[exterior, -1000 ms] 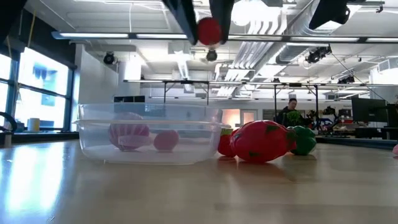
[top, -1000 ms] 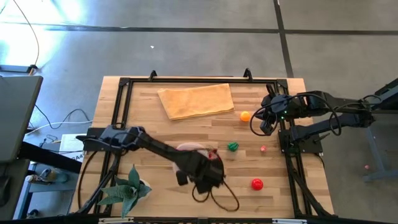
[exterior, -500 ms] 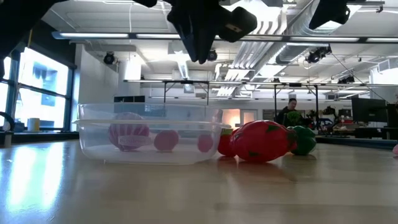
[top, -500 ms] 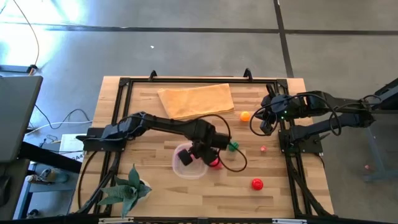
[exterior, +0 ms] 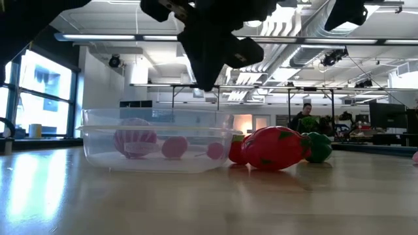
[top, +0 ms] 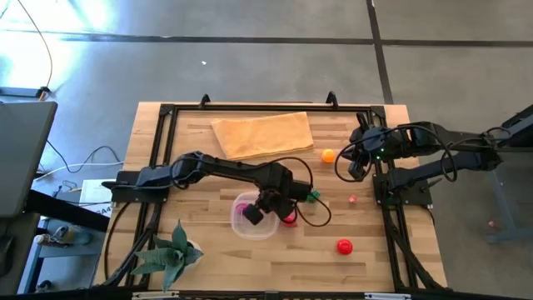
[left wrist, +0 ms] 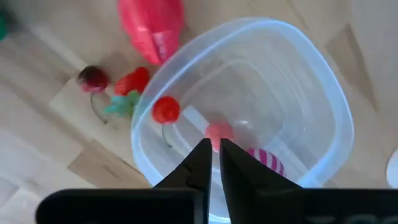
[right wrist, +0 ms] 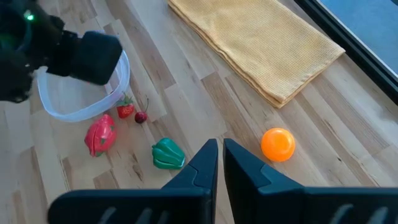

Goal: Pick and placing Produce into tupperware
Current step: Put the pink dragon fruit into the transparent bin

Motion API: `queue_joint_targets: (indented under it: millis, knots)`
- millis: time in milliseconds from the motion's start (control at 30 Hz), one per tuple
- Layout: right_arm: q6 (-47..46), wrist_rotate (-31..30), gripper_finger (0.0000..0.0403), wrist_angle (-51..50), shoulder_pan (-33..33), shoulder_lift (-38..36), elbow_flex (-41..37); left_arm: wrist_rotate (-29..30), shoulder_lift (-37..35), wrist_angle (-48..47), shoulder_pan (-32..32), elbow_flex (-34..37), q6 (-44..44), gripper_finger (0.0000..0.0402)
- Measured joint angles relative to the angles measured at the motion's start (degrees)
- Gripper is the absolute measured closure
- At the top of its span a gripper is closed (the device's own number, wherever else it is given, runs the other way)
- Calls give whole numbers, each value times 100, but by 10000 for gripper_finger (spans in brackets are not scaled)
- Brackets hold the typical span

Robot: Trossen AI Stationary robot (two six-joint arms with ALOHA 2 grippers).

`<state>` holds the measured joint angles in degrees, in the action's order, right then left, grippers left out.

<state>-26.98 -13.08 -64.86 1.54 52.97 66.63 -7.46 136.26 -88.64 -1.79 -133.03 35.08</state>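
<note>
The clear tupperware (left wrist: 323,81) stands on the table near its middle (top: 237,225). Inside lie a small red piece (left wrist: 165,109), a pink ball (left wrist: 219,130) and a striped magenta piece (left wrist: 268,163). My left gripper (left wrist: 212,155) hangs above the tupperware (exterior: 104,147), pointing down, shut and holding nothing. Beside the tupperware lie a large red produce piece (left wrist: 152,28), a little strawberry (left wrist: 132,81) and a dark cherry (left wrist: 93,78). My right gripper (right wrist: 217,152) waits shut at the table's right edge (top: 356,171).
A green piece (top: 311,197), an orange ball (top: 328,155), a red piece (top: 344,247) and a tiny pink one (top: 353,200) lie on the right half. A tan folded cloth (top: 262,133) lies at the far side, and a green spiky plant (top: 171,250) stands near left.
My left gripper has gone from the table's near side toward the far edge, to above the tupperware, rolling as it went. It has let go of the small red piece that it held high. That piece now lies in the tupperware.
</note>
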Motion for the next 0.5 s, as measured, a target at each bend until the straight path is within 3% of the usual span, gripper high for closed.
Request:
queue_joint_targets:
  millis: [167,500]
  knots:
    - [0,0,384,0,-1,2,0,-44,-407,14,123,2,-280,399]
    - [0,0,384,0,-2,0,0,732,-1466,183,154,-2,-525,400]
